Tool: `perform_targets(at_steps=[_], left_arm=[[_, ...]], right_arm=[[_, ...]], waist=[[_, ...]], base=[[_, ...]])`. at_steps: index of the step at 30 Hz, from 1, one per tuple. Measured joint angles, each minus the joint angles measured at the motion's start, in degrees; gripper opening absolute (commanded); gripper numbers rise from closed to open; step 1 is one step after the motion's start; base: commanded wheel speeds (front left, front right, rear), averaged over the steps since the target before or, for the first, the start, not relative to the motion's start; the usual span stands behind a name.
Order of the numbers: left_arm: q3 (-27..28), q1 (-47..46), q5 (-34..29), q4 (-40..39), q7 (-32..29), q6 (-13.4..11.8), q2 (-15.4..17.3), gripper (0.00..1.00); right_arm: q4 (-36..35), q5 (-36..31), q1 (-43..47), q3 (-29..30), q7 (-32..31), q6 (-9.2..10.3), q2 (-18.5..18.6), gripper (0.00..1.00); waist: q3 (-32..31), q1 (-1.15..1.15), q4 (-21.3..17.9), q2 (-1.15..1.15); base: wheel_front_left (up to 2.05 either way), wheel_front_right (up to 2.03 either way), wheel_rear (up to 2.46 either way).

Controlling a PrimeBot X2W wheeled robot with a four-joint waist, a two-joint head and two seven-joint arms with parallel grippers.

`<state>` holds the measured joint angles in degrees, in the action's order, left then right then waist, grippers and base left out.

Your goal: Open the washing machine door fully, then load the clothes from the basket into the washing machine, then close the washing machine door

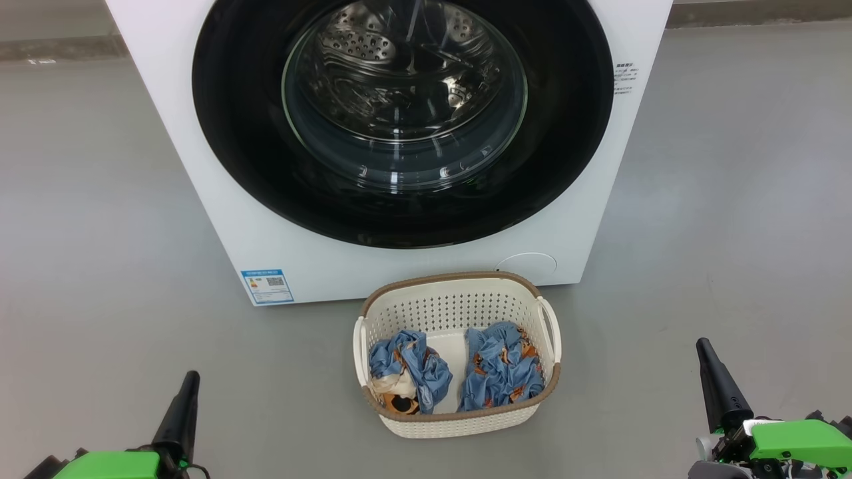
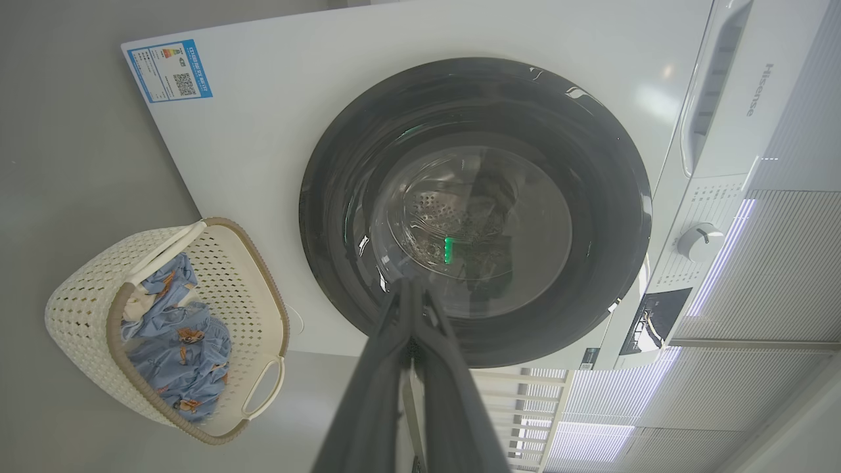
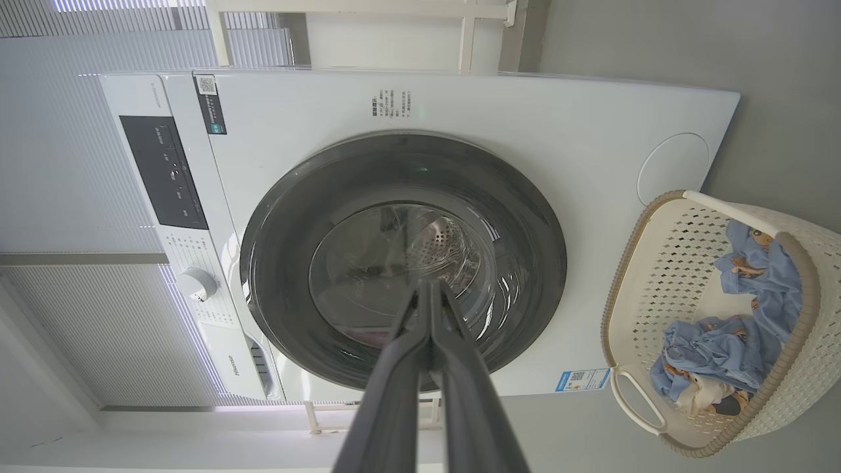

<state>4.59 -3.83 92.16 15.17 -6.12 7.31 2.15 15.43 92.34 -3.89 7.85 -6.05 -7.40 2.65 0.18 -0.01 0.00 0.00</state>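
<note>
Washing machine door, head view: shut, facing the robot; basket on the floor before it, long side across, holding clothes. Left wrist view: left gripper jaws together. Right wrist view: right gripper jaws together.

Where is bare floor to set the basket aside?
Wide bare floor lies left of the basket, up to the left end effector, and right of it, toward the right end effector. Crowded: the narrow strip between basket and washing machine.

A white washing machine is fronted by a glossy black-framed door, and light blue clothes printed in orange and cream are held in a cream, brown-rimmed basket.
</note>
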Motion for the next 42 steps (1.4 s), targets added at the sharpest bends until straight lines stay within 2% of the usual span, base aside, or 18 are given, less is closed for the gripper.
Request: perform_targets(at_steps=[15, 16, 23, 42], left_arm=[[0.00, 0.00, 0.00, 0.00, 0.00, 0.00, 0.00, 0.00], [-0.03, 0.05, 0.00, 0.10, 0.01, 0.00, -0.03, 1.00], [-0.76, 3.22, 0.00, 3.68, 0.10, -0.08, -1.67, 1.00], [-2.12, 3.20, -0.68, 2.63, 3.14, -0.08, -1.63, 1.00]], right_arm=[[0.00, 0.00, 0.00, 0.00, 0.00, 0.00, 0.00, 0.00], [0.11, 0.00, 0.05, 0.00, 0.01, 0.00, -0.03, 1.00], [4.03, 0.00, 2.99, -0.03, 0.13, 0.00, -0.91, 1.00], [2.45, -1.96, 2.95, -0.25, 3.16, 0.00, -0.88, 1.00]], waist=[[0.00, 0.00, 0.00, 0.00], [0.00, 0.00, 0.00, 0.00], [0.12, 0.00, -0.03, 0.00], [0.11, 0.02, -0.16, 0.00]], base=[[0.00, 0.00, 0.00], [0.00, 0.00, 0.00], [0.00, 0.00, 0.00], [0.00, 0.00, 0.00]])
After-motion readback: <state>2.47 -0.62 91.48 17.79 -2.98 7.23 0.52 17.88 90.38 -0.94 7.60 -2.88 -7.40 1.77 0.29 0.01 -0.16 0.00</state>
